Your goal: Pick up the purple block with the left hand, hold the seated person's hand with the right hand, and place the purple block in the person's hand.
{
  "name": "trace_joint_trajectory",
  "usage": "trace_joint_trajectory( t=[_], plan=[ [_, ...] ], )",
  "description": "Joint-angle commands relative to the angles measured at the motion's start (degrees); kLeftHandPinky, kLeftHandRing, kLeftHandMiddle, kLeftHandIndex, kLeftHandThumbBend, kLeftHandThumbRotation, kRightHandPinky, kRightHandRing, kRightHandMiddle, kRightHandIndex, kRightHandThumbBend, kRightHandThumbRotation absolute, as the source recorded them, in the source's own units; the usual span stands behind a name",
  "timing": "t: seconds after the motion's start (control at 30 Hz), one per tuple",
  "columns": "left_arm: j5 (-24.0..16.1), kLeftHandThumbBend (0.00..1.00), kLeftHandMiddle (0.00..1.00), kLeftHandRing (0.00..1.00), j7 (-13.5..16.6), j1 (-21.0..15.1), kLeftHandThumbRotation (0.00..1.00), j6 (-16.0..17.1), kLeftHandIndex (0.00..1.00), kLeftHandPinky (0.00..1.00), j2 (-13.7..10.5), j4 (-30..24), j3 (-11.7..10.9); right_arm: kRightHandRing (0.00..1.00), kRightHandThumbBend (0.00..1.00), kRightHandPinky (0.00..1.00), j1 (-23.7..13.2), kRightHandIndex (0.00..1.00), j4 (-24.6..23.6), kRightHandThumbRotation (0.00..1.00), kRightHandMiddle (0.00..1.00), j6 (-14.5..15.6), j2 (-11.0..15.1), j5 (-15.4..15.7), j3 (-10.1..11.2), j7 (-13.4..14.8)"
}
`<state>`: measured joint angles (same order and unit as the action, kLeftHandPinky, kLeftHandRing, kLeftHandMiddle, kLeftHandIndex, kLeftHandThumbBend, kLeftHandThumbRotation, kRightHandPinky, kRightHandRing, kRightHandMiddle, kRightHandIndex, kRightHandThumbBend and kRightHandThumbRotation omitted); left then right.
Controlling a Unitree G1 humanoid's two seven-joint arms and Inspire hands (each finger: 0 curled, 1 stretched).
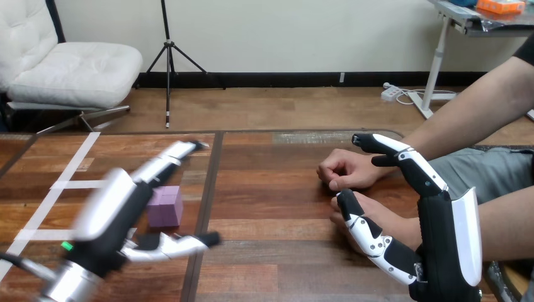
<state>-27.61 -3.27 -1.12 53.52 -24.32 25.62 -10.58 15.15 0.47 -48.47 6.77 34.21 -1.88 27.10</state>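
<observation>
Purple block (165, 206): matte cube on wooden plank table (271, 207), 8 o'clock, between left hand's thumb and fingers.
Left hand (108, 231): open, fingers straight.
Right hand (441, 234): open, held in the air, 4 o'clock.

The table (271, 189) is brown wood, grain visible, faintly shiny; white tape strips (70, 168) at nine o'clock look matt. The purple block (167, 207) looks smooth and matt. The left hand (116, 217) and right hand (441, 245) wear glossy white plastic-looking shells over black parts.
</observation>
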Motion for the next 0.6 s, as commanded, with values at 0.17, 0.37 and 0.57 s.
trace_joint_trajectory(
  t=[0.17, 0.37, 0.57],
  plan=[
    [-6.4, 0.78, 0.97, 0.95, 6.3, -6.5, 0.53, -4.5, 0.94, 0.91, -5.5, -4.8, 1.0, 0.72, 0.43, 0.65, -2.9, 0.72, -0.1, 0.36, 0.74, -0.1, -0.1, -0.2, 0.3, 0.4],
    [-8.9, 0.76, 0.97, 0.96, 9.1, -7.9, 0.53, -6.2, 0.95, 0.92, -7.5, -3.8, 2.4, 0.72, 0.43, 0.65, -3.0, 0.72, 0.2, 0.36, 0.74, -0.3, 0.0, -0.4, 0.2, 0.3],
    [-10.7, 0.74, 0.97, 0.96, 10.9, -8.9, 0.52, -8.6, 0.95, 0.94, -8.8, -3.4, 3.6, 0.73, 0.43, 0.65, -3.2, 0.72, 0.4, 0.36, 0.74, -0.5, 0.1, -0.3, 0.3, 0.5]
  ],
)
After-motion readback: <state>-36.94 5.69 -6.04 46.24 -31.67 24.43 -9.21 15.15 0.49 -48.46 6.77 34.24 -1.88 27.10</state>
